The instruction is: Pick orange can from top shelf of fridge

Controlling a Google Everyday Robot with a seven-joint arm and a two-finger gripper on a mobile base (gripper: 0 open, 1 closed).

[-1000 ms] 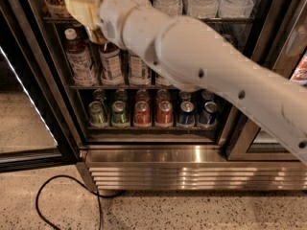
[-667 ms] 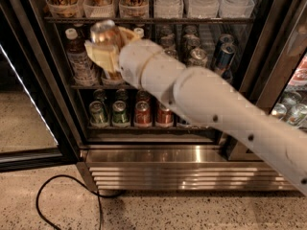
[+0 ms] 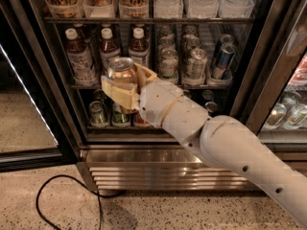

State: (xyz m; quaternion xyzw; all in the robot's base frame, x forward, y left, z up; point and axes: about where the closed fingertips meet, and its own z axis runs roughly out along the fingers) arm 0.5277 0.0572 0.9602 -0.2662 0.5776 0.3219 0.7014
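speckled floor, fridge open behind. gripper, centre-left of frame, clamped round the orange can, has dropped from the top shelf; can is out, pick looks nearly done.

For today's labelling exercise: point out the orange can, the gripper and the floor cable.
orange can (image 3: pixel 122 70): camera view, upper side wall.
gripper (image 3: pixel 125 81): camera view, midway between fingertips, before the fridge (image 3: pixel 144 156).
cable (image 3: pixel 62 176): camera view, loop's top.

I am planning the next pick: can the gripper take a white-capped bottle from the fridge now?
Probably not yet: the gripper is shut on the orange can, held in front of the white-capped bottles. Otherwise the way looks open.
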